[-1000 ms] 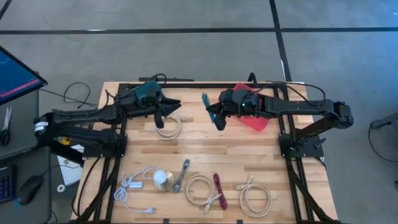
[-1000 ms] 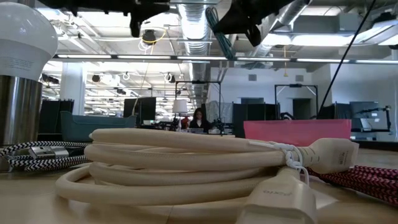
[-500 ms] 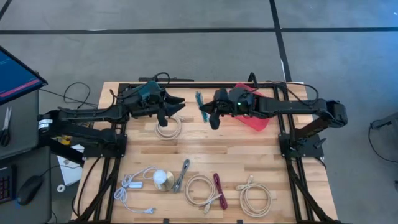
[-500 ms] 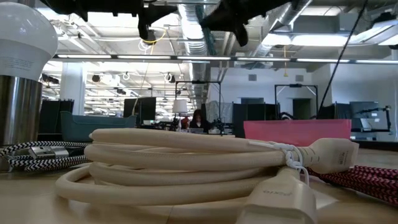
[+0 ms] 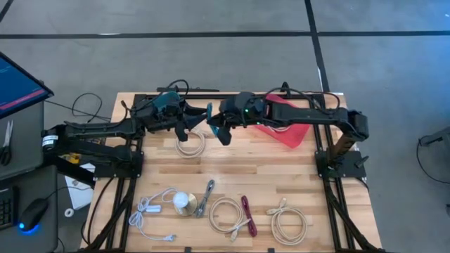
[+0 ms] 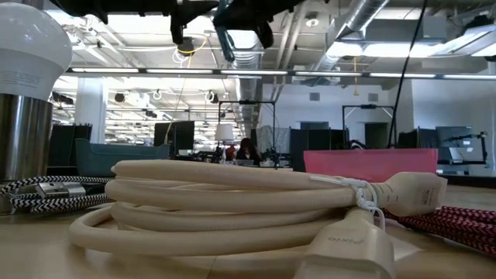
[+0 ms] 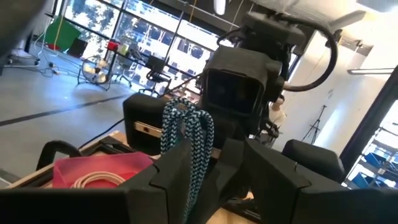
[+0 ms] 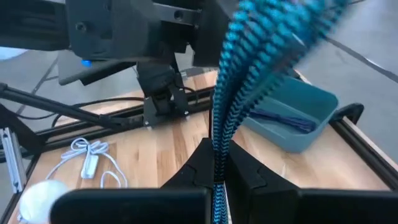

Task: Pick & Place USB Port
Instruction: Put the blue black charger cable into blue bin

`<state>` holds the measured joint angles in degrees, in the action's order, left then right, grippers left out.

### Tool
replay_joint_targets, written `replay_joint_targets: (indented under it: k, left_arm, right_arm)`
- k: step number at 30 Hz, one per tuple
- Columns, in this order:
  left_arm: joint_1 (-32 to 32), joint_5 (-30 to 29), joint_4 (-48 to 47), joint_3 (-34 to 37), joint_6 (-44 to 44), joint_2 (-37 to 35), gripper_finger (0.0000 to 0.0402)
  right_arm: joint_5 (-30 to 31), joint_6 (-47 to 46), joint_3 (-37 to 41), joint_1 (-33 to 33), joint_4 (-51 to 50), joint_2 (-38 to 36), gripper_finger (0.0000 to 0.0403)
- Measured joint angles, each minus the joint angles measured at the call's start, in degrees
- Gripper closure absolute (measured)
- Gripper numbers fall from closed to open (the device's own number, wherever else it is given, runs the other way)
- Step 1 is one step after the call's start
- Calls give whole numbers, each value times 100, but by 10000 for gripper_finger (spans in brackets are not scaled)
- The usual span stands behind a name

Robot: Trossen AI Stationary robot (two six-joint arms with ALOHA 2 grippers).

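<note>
Right claw (image 5: 213, 126) clamped tight on teal braided cable (image 5: 209, 114), raised above tabletop (image 5: 295, 176) (mid-air, far edge). Left claw (image 5: 197, 121) spread apart, empty, cable strands between its fingers (image 7: 177, 171).

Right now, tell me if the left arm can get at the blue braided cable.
Probably yes. The right gripper holds the blue braided cable up in the air right at the left gripper, whose fingers stand open with nothing between them and the cable.

Open-plan lab or office: exposed ceiling ducts (image 6: 240, 31), desk monitors (image 6: 182, 133), wooden robot table (image 5: 232, 176).
</note>
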<state>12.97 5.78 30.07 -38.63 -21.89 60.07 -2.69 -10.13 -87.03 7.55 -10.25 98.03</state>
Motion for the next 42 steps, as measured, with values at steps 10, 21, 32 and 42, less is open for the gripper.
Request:
replay_joint_targets:
  k: [10,21,32,42]
  left_arm:
    - [-4,24,-56,-9,61,-15,259]
    - [94,27,-124,-2,59,-6,265]
    - [85,26,-117,2,59,-2,342]
    - [107,235,-172,19,62,-144,393]
  right_arm:
    - [-34,20,-172,-79,-189,-80,398]
    - [-23,67,-172,-109,-263,-203,398]
    - [-29,171,-172,-112,-265,-198,398]
    - [-60,180,-178,-85,-238,-251,332]
